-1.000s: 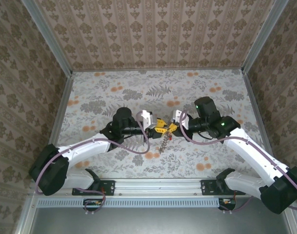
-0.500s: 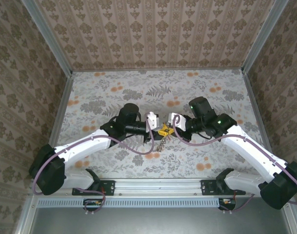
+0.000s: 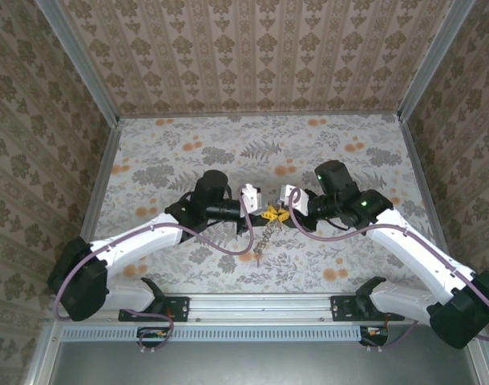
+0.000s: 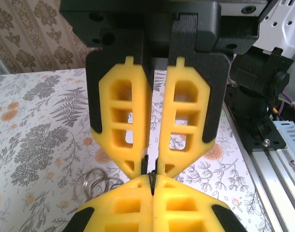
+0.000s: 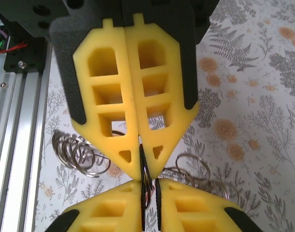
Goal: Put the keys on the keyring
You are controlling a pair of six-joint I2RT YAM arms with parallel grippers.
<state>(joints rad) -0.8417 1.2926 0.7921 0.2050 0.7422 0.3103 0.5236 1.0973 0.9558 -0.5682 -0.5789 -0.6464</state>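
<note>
A floral tabletop, printed with grey leaves and orange blooms, lies between walls of brown patterned wallpaper. At its middle the two hands meet tip to tip.

The left hand is closed. In its own wrist view its yellow fingertips press together at the 6 o'clock edge, with a thin dark strand nipped in the seam. The right hand faces it from 3 o'clock. Its yellow fingers stand a narrow slit apart, and the tabletop shows through the slit. In the right wrist view the thin strand runs from the tip of the left hand's closed fingers down into the slit between the right hand's own fingertips. The right hand does not pinch the strand but only stands around it.

The keyring, a chain of silvery wire loops, hangs from the meeting point toward 6 o'clock. In the left wrist view some of its loops show at 8 o'clock of the joined tips. In the right wrist view they show at 9 o'clock and at 4 o'clock of the joined tips. Whether the keys are among the loops cannot be made out.

Farther out, the white left arm runs toward 8 o'clock and the right arm toward 4 o'clock. Each carries a purple cable. An aluminium rail crosses the 6 o'clock edge of the tabletop.
</note>
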